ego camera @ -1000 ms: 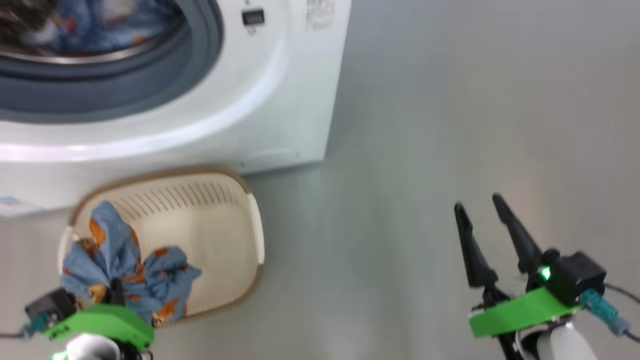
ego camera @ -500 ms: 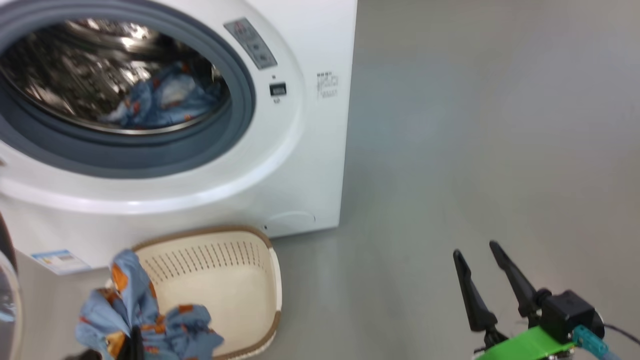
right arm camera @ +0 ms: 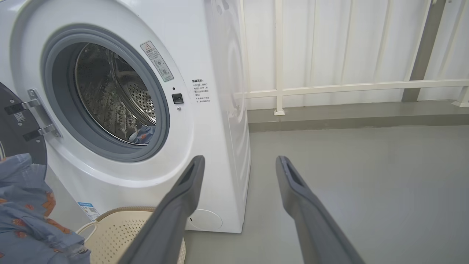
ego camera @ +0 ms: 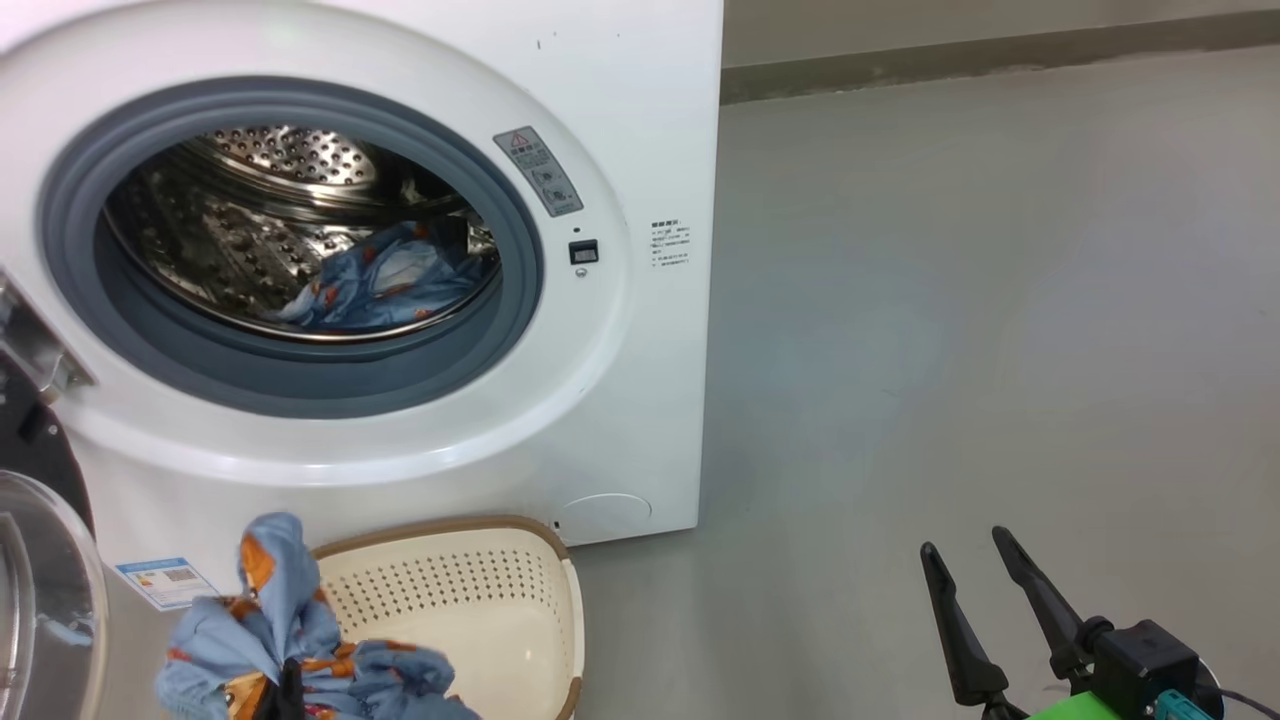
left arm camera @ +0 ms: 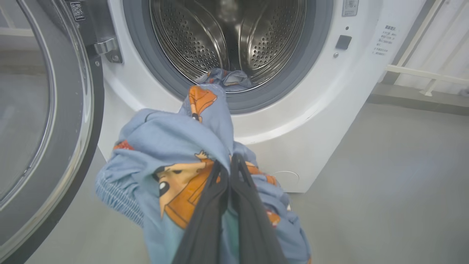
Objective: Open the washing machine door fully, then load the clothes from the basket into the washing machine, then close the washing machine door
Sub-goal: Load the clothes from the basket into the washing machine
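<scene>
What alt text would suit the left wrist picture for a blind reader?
The left gripper, shut on a light blue bear-print garment, holds it before the washing machine, whose open steel drum contains a second garment. The black door stands open at left.

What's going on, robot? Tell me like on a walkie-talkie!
Left gripper shut on bear-print garment, held up by the basket. Right gripper open, empty. Washing machine door open, another garment in the drum. Nothing blocking the opening.
</scene>
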You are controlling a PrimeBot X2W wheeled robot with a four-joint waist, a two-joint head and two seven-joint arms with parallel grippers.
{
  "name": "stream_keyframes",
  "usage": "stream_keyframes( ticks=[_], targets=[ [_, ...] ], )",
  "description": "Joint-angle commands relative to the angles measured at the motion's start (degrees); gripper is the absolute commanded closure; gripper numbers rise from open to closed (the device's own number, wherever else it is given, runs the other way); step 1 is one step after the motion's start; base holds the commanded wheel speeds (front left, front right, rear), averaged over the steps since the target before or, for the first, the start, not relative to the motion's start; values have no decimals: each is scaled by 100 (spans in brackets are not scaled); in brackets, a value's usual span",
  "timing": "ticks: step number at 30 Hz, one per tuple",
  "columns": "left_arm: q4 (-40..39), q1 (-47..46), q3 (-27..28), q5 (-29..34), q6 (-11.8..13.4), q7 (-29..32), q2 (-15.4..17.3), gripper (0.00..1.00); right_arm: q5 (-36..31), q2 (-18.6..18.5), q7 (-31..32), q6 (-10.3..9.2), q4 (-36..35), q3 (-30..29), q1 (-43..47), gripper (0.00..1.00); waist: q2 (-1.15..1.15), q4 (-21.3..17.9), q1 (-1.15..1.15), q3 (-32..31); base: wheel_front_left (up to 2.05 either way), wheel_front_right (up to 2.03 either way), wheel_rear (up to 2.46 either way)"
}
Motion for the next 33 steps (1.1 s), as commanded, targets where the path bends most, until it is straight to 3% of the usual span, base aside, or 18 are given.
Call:
stream_keyframes(
  ticks=[1, 15, 33],
  targets=[
    [-314, -25, 171, 99, -22, -62, 43, 100, -34, -69, -28, 16, -153, 93, -42, 0, 0, 42, 1, -43, 0, 0, 0],
    [-839, 350, -7, 479, -71, -62, 28, 100, -62, -37, -28, 16, -167, -13, 93, 0, 0, 123, 1, -221, 0, 0, 0],
    [-880, 309, 133, 551, -146, -62, 23, 100, -69, -3, -28, 16, -184, 16, 65, 0, 0, 127, 1, -122, 0, 0, 0]
  ],
)
